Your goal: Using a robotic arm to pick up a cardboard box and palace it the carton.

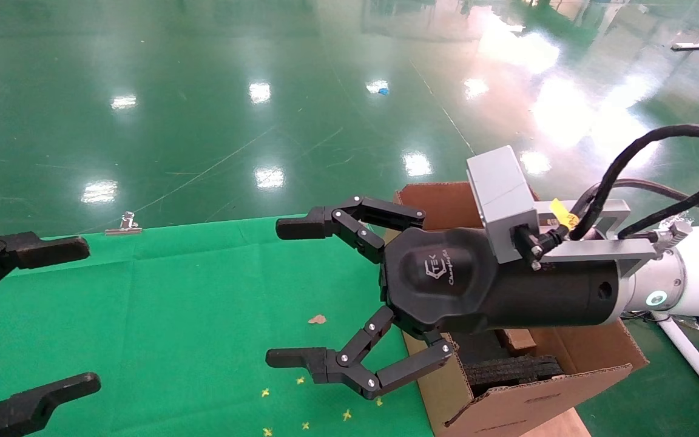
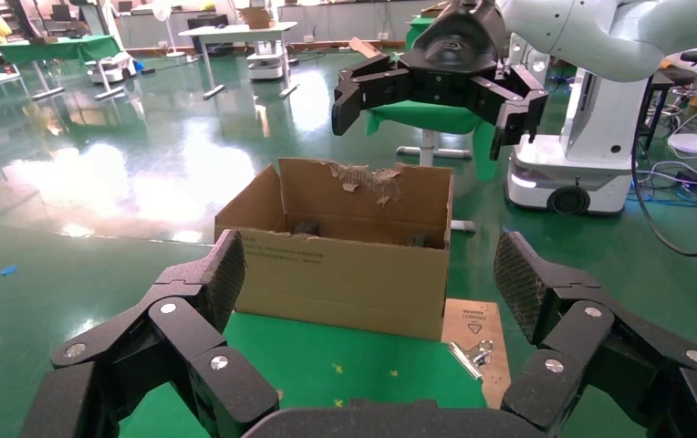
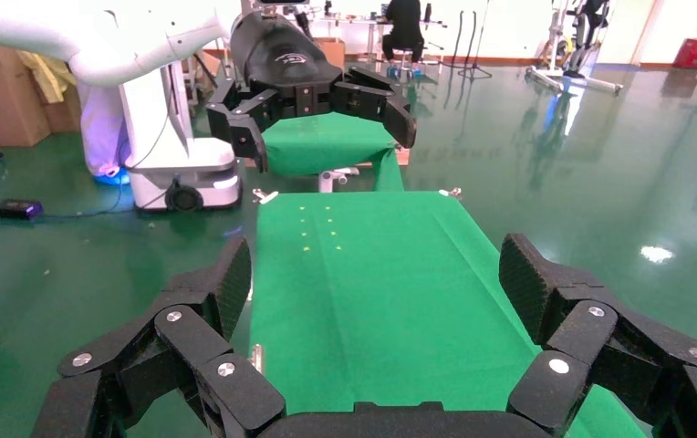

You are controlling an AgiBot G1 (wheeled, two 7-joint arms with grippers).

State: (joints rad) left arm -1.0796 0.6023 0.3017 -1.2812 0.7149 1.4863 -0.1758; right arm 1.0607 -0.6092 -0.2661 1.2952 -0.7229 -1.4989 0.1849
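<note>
The carton [image 1: 574, 355] stands open on the right end of the green table [image 1: 173, 315], with black foam [image 1: 510, 370] inside and a torn far flap [image 2: 368, 178]. My right gripper [image 1: 284, 292] hovers open and empty over the table's right edge, its body above the carton; the left wrist view has it [image 2: 427, 123] above the carton [image 2: 345, 274]. My left gripper [image 1: 81, 315] is open and empty at the table's left end. A small brown piece [image 1: 516, 341] lies inside the carton; I cannot tell whether it is the cardboard box.
A binder clip [image 1: 124, 224] holds the cloth at the table's far edge, and another clip [image 2: 473, 354] sits by the carton. A brown board [image 2: 474, 319] lies under the carton. A scrap [image 1: 317, 318] and yellow marks [image 1: 301, 381] dot the cloth. A white stand leg [image 1: 698, 364] runs at the right.
</note>
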